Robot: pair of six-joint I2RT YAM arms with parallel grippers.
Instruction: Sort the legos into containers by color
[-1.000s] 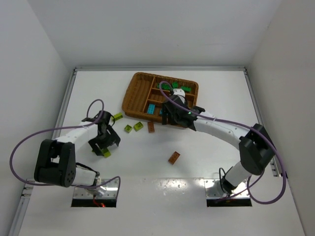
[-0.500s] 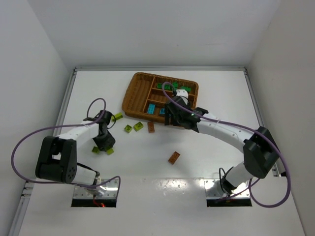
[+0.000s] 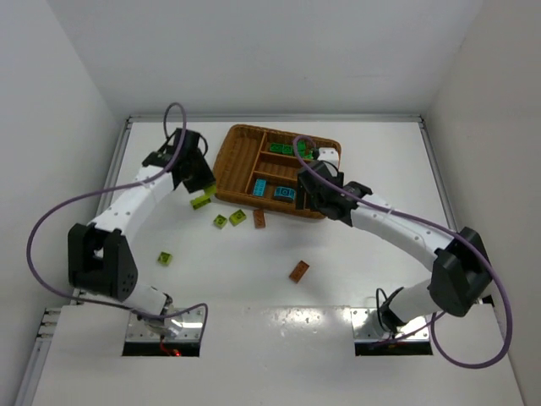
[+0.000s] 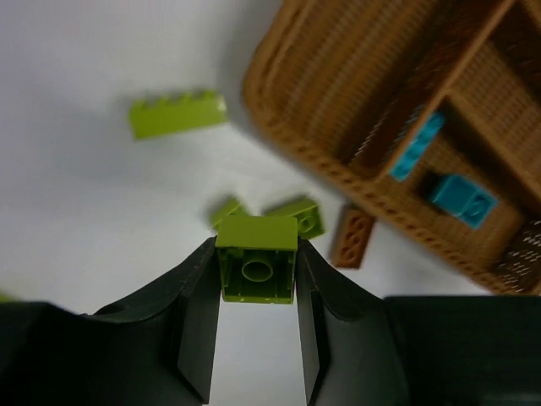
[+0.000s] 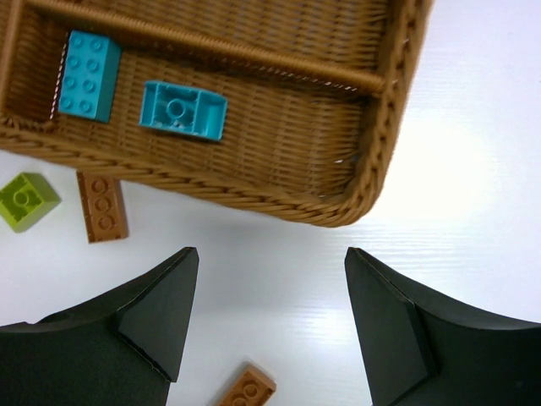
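My left gripper [image 4: 256, 254] is shut on a lime-yellow lego [image 4: 256, 258] and holds it above the table. In the top view this gripper [image 3: 196, 176] hangs at the left edge of the wicker tray [image 3: 279, 131]. Below it lie a long lime lego [image 4: 177, 114], two small lime ones [image 4: 297, 216] and a brown one [image 4: 353, 237]. My right gripper [image 5: 269, 262] stands open and empty over the table, just off the tray's near right corner [image 5: 380, 144]. Two blue legos [image 5: 183, 110] lie in the nearest slot. Green legos [image 3: 281, 148] lie in a farther slot.
A lone lime lego [image 3: 165, 258] lies near the left arm's base. A brown lego [image 3: 298, 271] lies mid-table, seen below my right gripper as the brown lego [image 5: 249, 387]. White walls close in the table on three sides.
My left gripper shut on a lime lego at the near left, then rose and swung far up to the tray's left edge. The right arm drifted slightly rightward along the tray's near edge.
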